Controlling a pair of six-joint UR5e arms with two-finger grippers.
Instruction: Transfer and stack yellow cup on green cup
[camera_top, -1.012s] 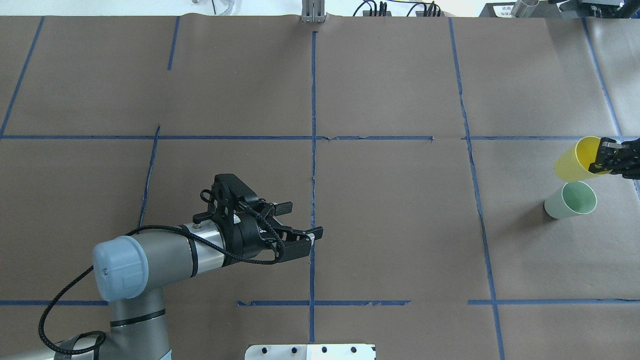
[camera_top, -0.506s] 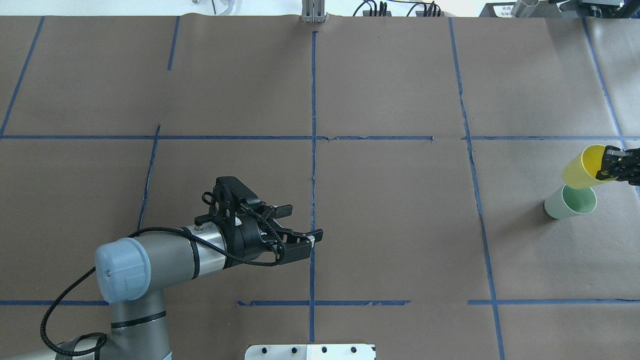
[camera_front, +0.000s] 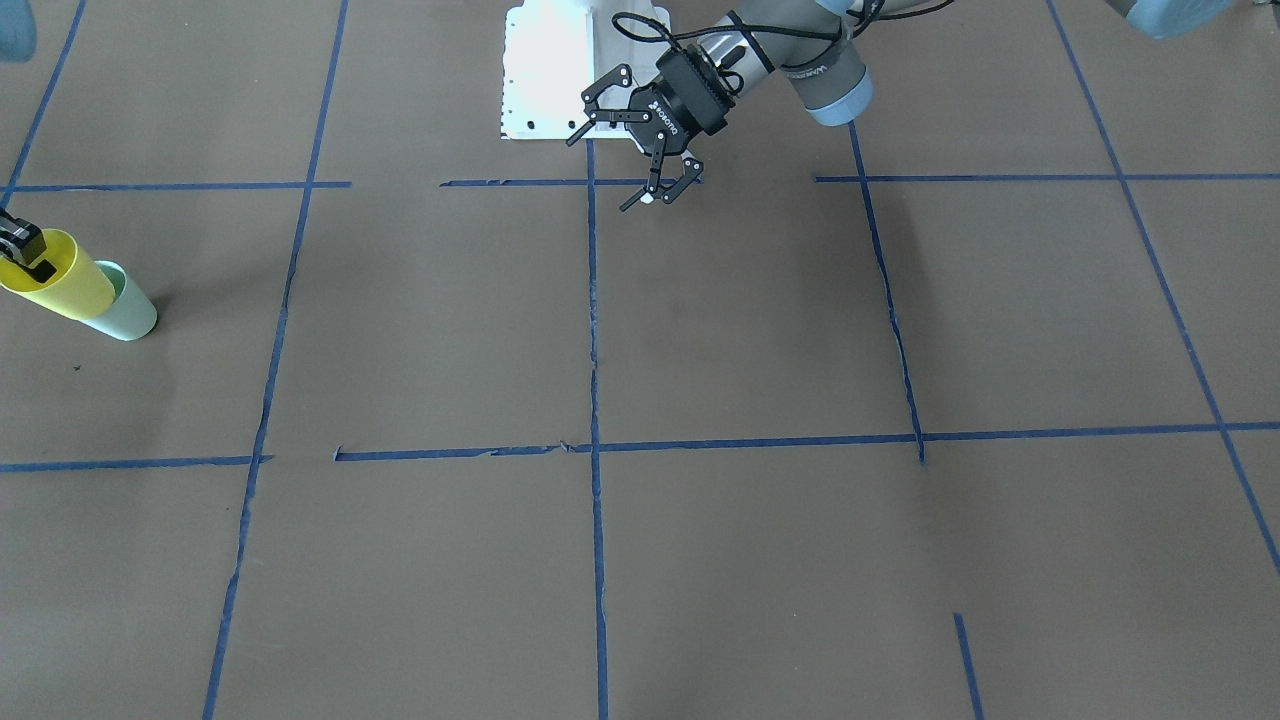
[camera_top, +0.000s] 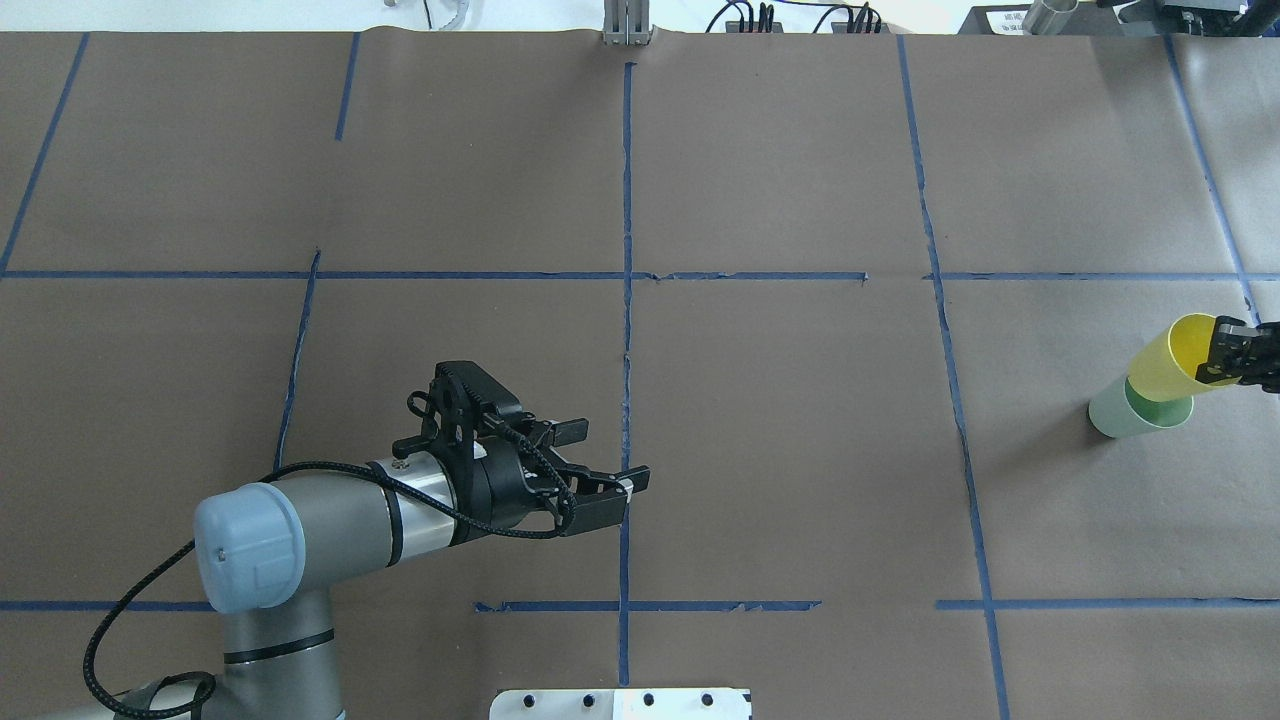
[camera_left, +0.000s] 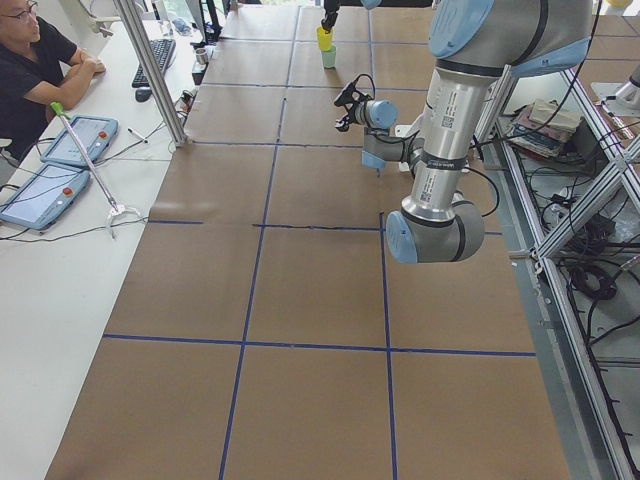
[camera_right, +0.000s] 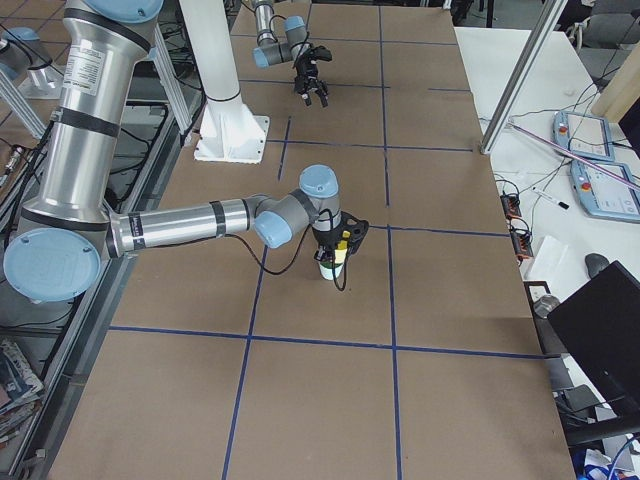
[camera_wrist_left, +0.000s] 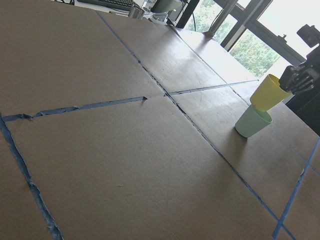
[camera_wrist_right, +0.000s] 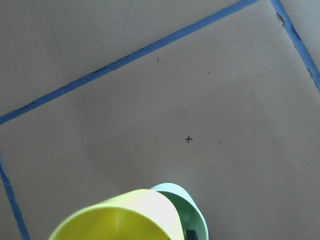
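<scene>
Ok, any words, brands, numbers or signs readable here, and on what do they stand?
"ROBOTIQ": white, seen rotated, on the body of the left gripper.
"+": small mark on the brown paper.
White label at the far table edge: too small to read.
Faint lettering on the left arm: blurred.
No text on the yellow cup or the green cup.

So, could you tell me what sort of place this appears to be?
Most likely a robotics lab workcell: a table covered in brown paper gridded with blue tape, two teach pendants on the side desk by a seated person, and an aluminium frame post.
</scene>
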